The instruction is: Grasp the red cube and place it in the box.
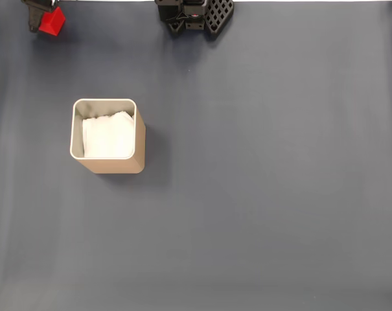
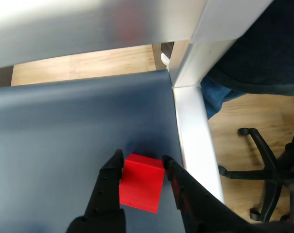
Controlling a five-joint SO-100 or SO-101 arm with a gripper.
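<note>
Covering nearly everything in the fixed view, the dark blue tabletop (image 1: pixel 260 194) carries the box (image 1: pixel 107 135), left of centre, open-topped with white lining. Far up at the left corner, well apart from it, the gripper (image 2: pixel 142 162) has its jaws clamped on the red cube (image 2: pixel 141 187). Smooth, stiff and probably light, it could slip; flat opposite faces suit the hold.

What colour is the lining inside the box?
White, seen best in the fixed view inside the tan square box with rounded corners.
</note>
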